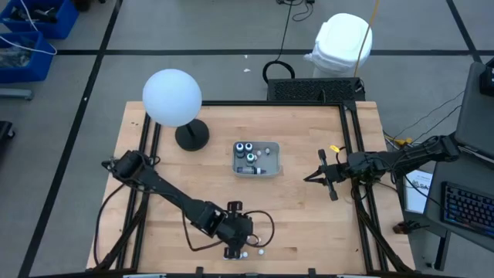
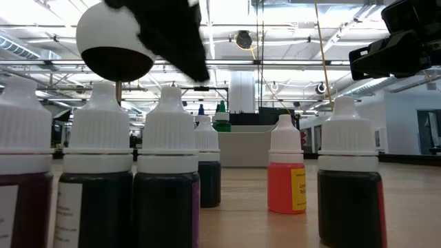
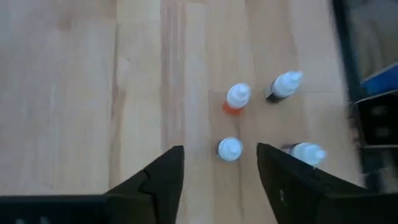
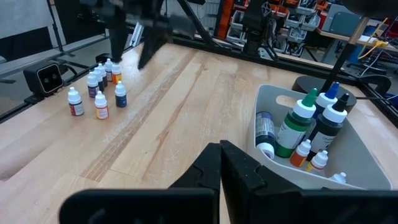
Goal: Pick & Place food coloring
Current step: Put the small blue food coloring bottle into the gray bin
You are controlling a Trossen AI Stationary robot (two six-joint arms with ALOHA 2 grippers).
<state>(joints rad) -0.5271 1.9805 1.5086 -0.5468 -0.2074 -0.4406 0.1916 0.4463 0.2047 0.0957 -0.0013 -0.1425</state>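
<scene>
Several tiny white-capped food coloring bottles (image 4: 96,93) stand on their bases near the table's near edge, close up in the low view (image 2: 165,172). My left gripper (image 3: 219,150) hovers above them, open and pointing down, one white-capped bottle (image 3: 229,149) showing between its fingers below them. An orange bottle (image 3: 236,98) and a dark one (image 3: 283,86) stand just beyond. My right gripper (image 4: 221,152) is shut and holds nothing, waiting at the table's right side (image 1: 309,177). More bottles stand in the tray (image 4: 311,124).
The pale tray (image 1: 272,171) sits at the table's middle, holding green-capped, black-capped and small bottles. A white globe lamp (image 1: 172,96) on a dark base (image 1: 191,137) stands at the far left. Bare wood lies between the tray and the bottle group.
</scene>
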